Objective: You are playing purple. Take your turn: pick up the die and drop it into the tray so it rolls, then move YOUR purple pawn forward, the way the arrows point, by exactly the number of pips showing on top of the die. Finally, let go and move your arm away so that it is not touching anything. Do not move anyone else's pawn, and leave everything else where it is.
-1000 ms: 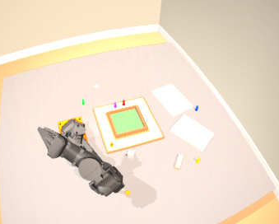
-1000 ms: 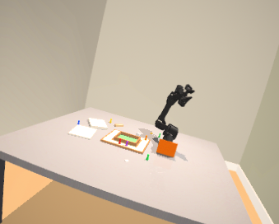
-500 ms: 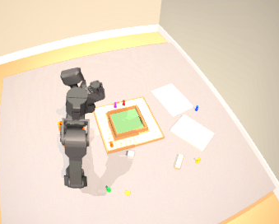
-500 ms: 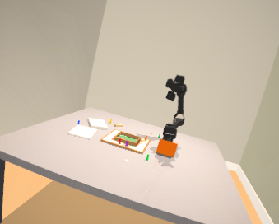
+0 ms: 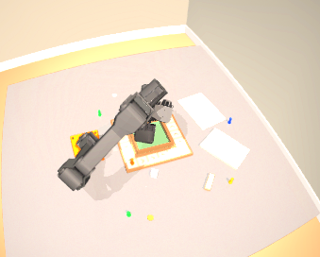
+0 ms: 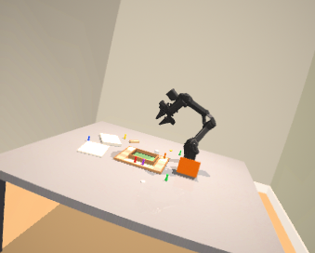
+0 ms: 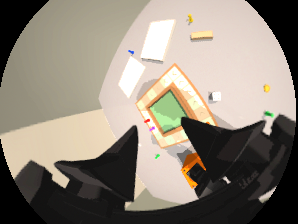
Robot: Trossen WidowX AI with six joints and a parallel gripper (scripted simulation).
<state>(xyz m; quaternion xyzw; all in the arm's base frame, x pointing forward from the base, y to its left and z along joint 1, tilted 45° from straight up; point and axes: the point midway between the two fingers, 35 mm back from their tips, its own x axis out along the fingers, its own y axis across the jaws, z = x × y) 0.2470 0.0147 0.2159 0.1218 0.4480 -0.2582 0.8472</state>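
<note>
The die, a small white cube [image 5: 154,173] [image 6: 156,152] [image 7: 215,96], rests on the table just outside the board [image 5: 182,149] [image 7: 175,73]; its pips cannot be read. The tray [image 5: 154,149] [image 7: 182,102], green with a brown wall, is in the board's middle and holds no die that I can see. The purple pawn [image 6: 143,162] [image 7: 152,129] stands on the board's track beside the red pawn [image 6: 136,159] [image 7: 147,121]; the arm hides both in the top view. My gripper [image 5: 155,124] [image 6: 159,121] [image 7: 159,124] is open and empty, high above the board.
An orange pawn [image 5: 132,162] [image 6: 164,155] stands on the track near the die. Green pawns [image 5: 99,113] [image 5: 128,214], a yellow disc [image 5: 150,217], a yellow pawn [image 5: 230,180], a small block [image 5: 209,181], a blue pawn [image 5: 229,121] and two white slabs [image 5: 201,111] [image 5: 225,148] surround the board.
</note>
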